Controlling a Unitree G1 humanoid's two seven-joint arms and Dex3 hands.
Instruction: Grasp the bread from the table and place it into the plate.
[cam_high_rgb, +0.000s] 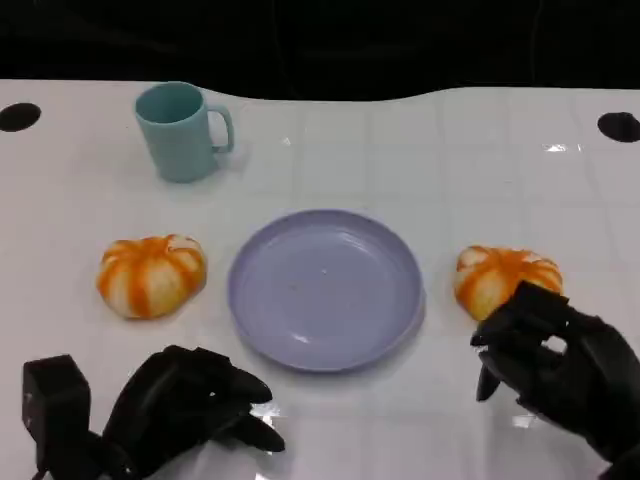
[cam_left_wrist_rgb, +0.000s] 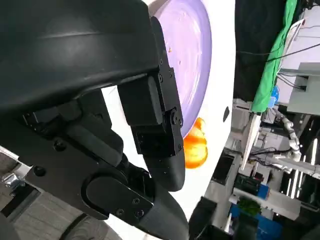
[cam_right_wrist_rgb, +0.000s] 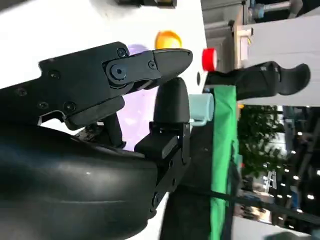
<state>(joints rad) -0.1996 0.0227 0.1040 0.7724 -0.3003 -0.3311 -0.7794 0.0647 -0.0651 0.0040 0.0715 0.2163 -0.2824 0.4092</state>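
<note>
- The table (cam_high_rgb: 420, 150) by the hands is white, smooth and glossy, throwing back small glints of light.
- The plate (cam_high_rgb: 325, 288) between the hands looks like smooth lavender plastic with a soft sheen.
- The mug (cam_high_rgb: 180, 132), beyond the left hand (cam_high_rgb: 185, 410), looks matt teal.
- Both breads (cam_high_rgb: 152, 275) (cam_high_rgb: 500, 278) have a shiny orange-and-cream glaze.
- The right hand (cam_high_rgb: 560, 365) is matt black plastic.

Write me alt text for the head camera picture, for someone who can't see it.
A lavender plate sits empty mid-table on a white table, with an orange-striped bread roll to its left and another roll to its right. The right hand hovers open just in front of the right roll; the left hand rests low. A teal mug stands behind.
</note>
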